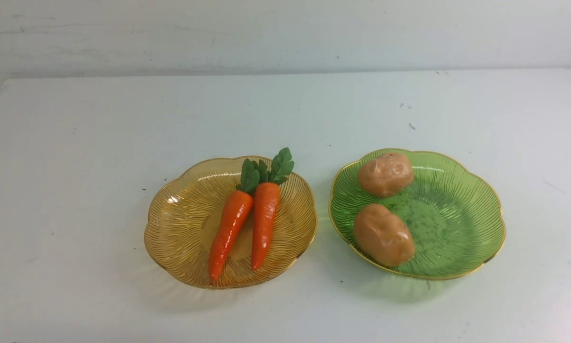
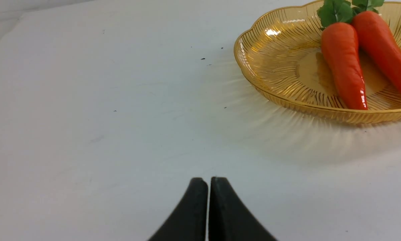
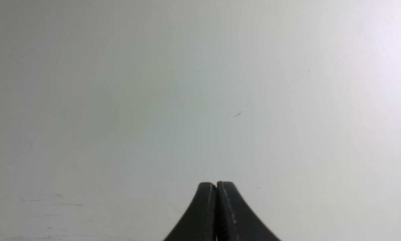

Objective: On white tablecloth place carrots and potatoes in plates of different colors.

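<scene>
Two orange carrots with green tops lie side by side in the amber plate on the white tablecloth. To its right, two tan potatoes rest in the green plate. Neither gripper appears in the front view. In the left wrist view my left gripper is shut and empty over bare cloth, short of the amber plate and its carrots. My right gripper is shut and empty, with only the pale wall before it.
A pale wall runs behind the table's far edge. A few small dark specks dot the cloth behind the green plate.
</scene>
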`<state>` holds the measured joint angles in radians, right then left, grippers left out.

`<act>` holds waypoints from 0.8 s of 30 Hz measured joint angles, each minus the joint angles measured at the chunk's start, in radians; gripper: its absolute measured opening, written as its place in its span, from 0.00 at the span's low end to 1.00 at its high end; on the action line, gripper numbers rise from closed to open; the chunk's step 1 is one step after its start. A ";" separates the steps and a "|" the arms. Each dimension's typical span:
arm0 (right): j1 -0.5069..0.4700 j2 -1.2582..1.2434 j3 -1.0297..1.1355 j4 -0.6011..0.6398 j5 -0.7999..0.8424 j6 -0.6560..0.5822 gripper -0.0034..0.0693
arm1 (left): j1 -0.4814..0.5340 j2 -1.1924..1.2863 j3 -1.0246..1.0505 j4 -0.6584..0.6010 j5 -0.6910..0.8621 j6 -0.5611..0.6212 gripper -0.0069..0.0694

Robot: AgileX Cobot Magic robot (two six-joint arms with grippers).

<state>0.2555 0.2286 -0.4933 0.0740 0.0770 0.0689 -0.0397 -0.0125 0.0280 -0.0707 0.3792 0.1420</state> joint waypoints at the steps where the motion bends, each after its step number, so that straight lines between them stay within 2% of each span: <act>1: 0.000 0.000 0.000 0.000 0.000 0.000 0.03 | 0.000 0.000 0.000 0.000 0.000 0.000 0.09; 7: 0.000 0.000 0.003 -0.028 -0.001 -0.006 0.03 | 0.000 0.000 0.000 0.000 0.000 0.000 0.09; 13: 0.000 0.000 0.058 -0.180 0.017 -0.008 0.03 | 0.000 0.000 0.000 0.000 0.000 0.000 0.09; 20: 0.000 0.000 0.131 -0.208 0.045 -0.005 0.03 | 0.000 0.000 0.000 0.000 0.000 0.000 0.09; 22: -0.010 -0.028 0.183 -0.208 0.079 0.010 0.03 | 0.000 0.000 0.000 0.000 0.000 0.000 0.09; 24: -0.070 -0.080 0.244 -0.208 0.104 0.018 0.03 | 0.000 0.000 0.000 0.000 0.000 0.000 0.09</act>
<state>0.1852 0.1481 -0.2491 -0.1340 0.1815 0.0865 -0.0397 -0.0125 0.0280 -0.0707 0.3792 0.1420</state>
